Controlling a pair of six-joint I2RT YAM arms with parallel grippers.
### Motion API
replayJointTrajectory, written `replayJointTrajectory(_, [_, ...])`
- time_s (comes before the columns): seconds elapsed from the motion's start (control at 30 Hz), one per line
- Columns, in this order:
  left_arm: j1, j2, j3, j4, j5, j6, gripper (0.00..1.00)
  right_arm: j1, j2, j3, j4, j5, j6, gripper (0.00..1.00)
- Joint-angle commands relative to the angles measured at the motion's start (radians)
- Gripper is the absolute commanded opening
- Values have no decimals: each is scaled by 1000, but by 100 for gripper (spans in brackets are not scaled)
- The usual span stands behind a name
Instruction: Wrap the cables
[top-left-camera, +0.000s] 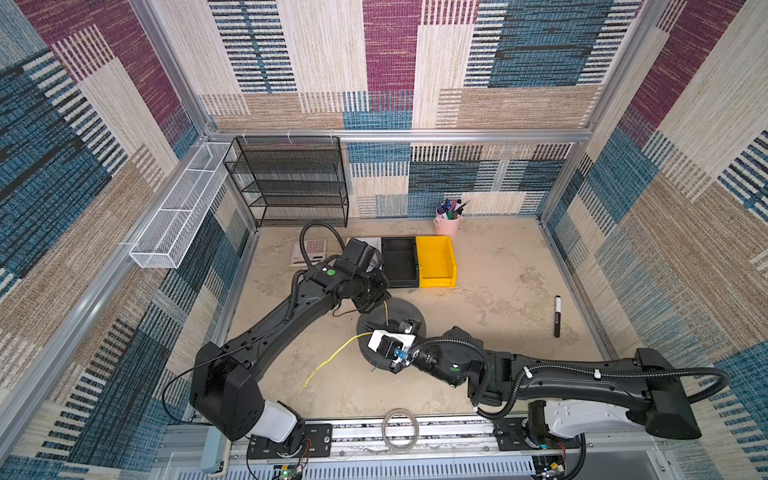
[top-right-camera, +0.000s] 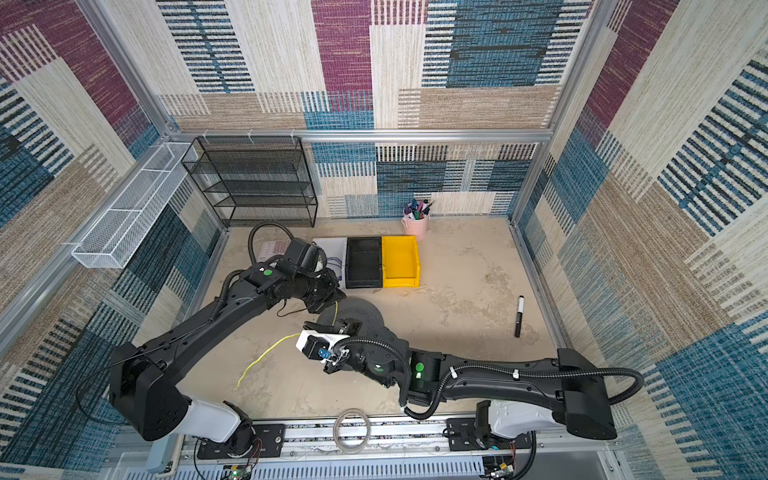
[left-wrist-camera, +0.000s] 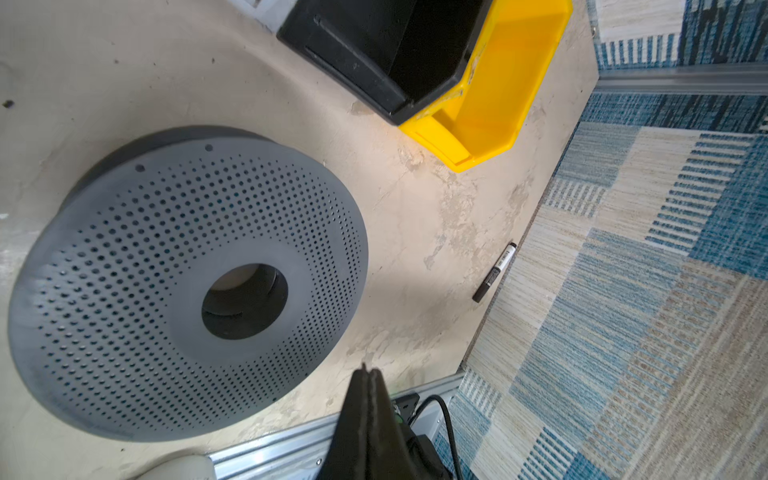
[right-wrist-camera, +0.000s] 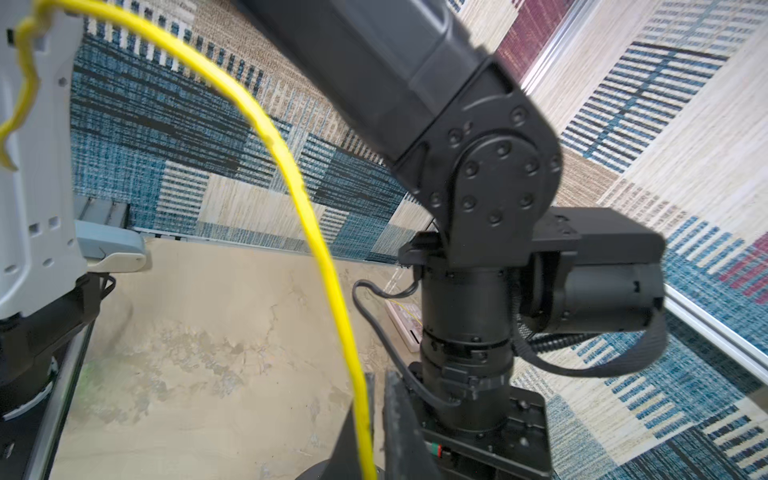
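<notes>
The yellow cable (top-left-camera: 332, 359) (top-right-camera: 266, 357) hangs in the air above the table from its free end at the front left up to my right gripper over the grey perforated spool (top-left-camera: 409, 311) (left-wrist-camera: 124, 249). My right gripper (top-left-camera: 371, 327) (right-wrist-camera: 378, 378) hangs over the spool's left side, shut on the yellow cable (right-wrist-camera: 291, 174), which passes along its left finger. A short yellow strand (top-left-camera: 386, 313) rises toward my left gripper (top-left-camera: 380, 301) (left-wrist-camera: 369, 370). That gripper is shut, and no cable shows between its fingers. Blue cable (top-right-camera: 335, 263) loops lie in a white tray behind the left arm.
Black bin (top-left-camera: 399, 262) and yellow bin (top-left-camera: 436, 262) stand behind the spool. A black marker (top-left-camera: 557, 316) lies at the right. A pink pen cup (top-left-camera: 448, 224), a black mesh shelf (top-left-camera: 291, 183) and a calculator (top-left-camera: 305, 249) are at the back. A pale tubing hoop (top-left-camera: 400, 430) rests on the front rail.
</notes>
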Motion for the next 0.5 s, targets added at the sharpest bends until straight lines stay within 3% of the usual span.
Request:
replayJointTrajectory(0.0, [2, -7, -11, 16, -19, -18, 0, 0, -45, -1, 118, 25, 43, 6])
replayJointTrajectory(0.13, [-4, -9, -15, 15, -38, -15, 0, -20, -119, 0, 127, 41, 123, 7])
replayJointTrajectory(0.33, [-34, -3, -14, 15, -64, -5, 0, -167, -215, 55, 6, -6, 356, 4])
replayJointTrajectory(0.47, [-65, 0, -20, 15, -87, -2, 0, -191, -225, 95, -30, 14, 384, 4])
